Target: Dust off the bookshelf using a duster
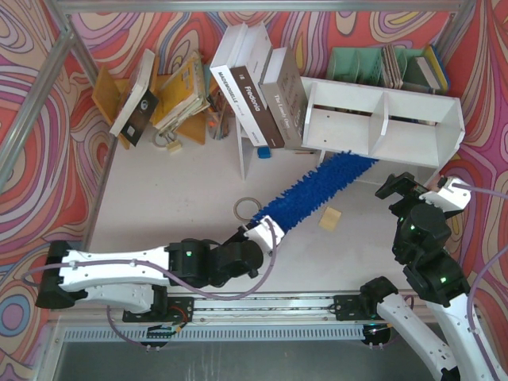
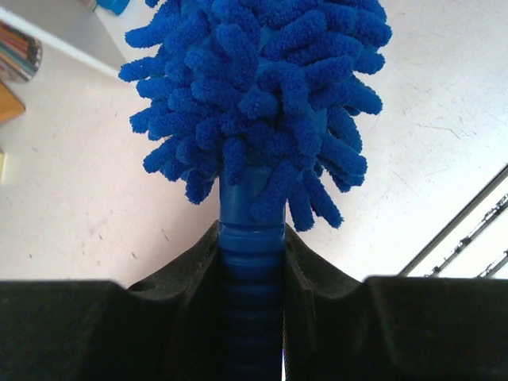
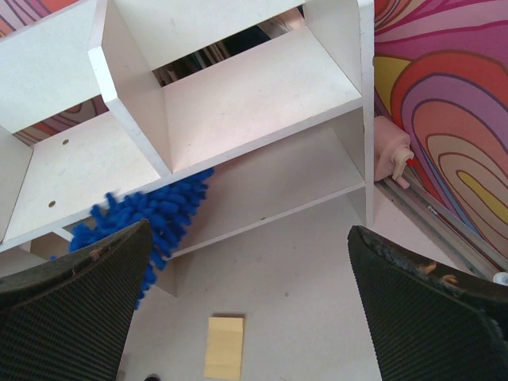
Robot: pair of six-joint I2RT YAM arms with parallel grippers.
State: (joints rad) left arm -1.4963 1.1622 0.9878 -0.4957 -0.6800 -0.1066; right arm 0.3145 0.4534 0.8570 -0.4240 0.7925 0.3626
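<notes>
Left claw [image 1: 256, 232] clamped on the fluffy blue duster [image 1: 317, 189], right claw [image 1: 425, 189] gaping empty, we judge ourselves dusting the white board bookshelf's [image 1: 413, 131] lower compartment; next, sweep sideways.

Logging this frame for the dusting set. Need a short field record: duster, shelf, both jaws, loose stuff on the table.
duster: blue, fluffy, runs diagonally toward the shelf
duster tip: inside the bookshelf lower level, under the shelf board
left jaws: shut on the duster handle
right jaws: open, empty, facing the bookshelf's right end, not touching it
loose items: tan block and ring on the table, either side of the duster
books: leaning at the bookshelf's left end
</notes>
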